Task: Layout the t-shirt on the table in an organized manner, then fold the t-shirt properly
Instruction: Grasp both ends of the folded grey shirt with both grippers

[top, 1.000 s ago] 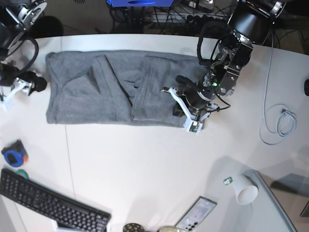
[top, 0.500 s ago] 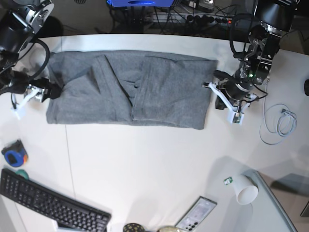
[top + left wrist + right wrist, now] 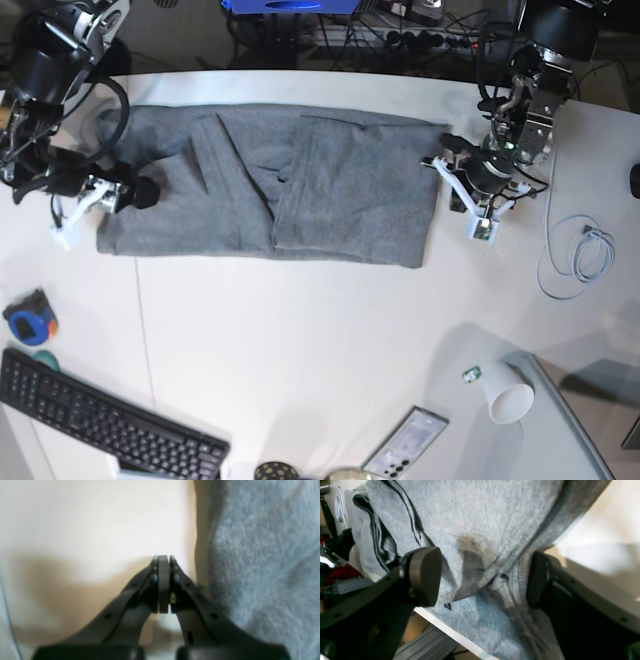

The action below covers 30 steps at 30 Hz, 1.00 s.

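grey t-shirt (image 3: 270,185) flat on table (image 3: 300,340), paper cup (image 3: 508,398) on its side, contents unseen

heather-grey t-shirt (image 3: 270,180) on a white table (image 3: 300,340); black keyboard (image 3: 100,425), lower left; white cup (image 3: 510,400), lower right.

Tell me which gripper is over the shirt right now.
The right gripper, open, jaws straddling the t-shirt at its end. The left gripper is shut, over bare table beside the fabric edge.
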Tool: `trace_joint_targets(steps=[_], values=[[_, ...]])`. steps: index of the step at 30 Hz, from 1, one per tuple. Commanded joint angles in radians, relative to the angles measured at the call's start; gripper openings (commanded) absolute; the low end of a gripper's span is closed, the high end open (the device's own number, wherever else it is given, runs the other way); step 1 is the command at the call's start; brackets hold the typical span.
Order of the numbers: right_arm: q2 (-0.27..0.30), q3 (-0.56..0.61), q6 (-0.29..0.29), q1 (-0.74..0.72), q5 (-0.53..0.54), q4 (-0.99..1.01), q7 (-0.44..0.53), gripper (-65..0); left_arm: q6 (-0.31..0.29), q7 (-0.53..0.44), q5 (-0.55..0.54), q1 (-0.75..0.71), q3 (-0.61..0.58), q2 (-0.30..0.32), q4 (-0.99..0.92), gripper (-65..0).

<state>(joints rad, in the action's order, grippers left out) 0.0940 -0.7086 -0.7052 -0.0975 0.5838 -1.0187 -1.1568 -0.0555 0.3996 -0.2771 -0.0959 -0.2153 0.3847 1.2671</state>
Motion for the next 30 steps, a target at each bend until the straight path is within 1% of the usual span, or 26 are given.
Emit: trace_joint_targets(steps=[1,3,5,10,11,15,17,30], values=[[-0.006,0.005,0.007,0.017,-0.08,0.007,-0.073,-18.3,-0.01,0.008,0.034,0.008,-0.016,-0.016,0.009,-65.0],[-0.006,0.005,0.007,0.017,-0.08,0.007,-0.07,-18.3,-0.01,0.008,0.098,0.0,-0.023,-0.049,0.009,-65.0],[-0.006,0.005,0.007,0.017,-0.08,0.007,-0.07,-18.3,-0.011,0.008,0.123,-0.001,-0.02,-0.074,0.009,-65.0],[-0.006,0.005,0.007,0.017,-0.08,0.007,-0.07,-18.8,-0.011,0.008,0.121,-0.003,-0.029,-0.077,0.01,-65.0],[-0.006,0.005,0.007,0.017,-0.08,0.007,-0.07,-20.0,-0.011,0.008,0.121,-0.003,-0.031,-0.077,0.012,-65.0],[-0.006,0.005,0.007,0.017,-0.08,0.007,-0.033,-30.2,-0.011,0.012,0.121,-0.012,-0.031,-0.077,0.012,-65.0],[-0.001,0.005,0.007,0.017,-0.08,0.007,-0.022,-32.3,-0.011,0.011,0.121,-0.028,-0.026,-0.077,0.018,-65.0],[-0.003,0.005,0.007,-0.009,-0.084,0.007,-0.024,-33.6,-0.011,0.009,0.121,-0.067,-0.031,-0.079,0.033,-65.0]])
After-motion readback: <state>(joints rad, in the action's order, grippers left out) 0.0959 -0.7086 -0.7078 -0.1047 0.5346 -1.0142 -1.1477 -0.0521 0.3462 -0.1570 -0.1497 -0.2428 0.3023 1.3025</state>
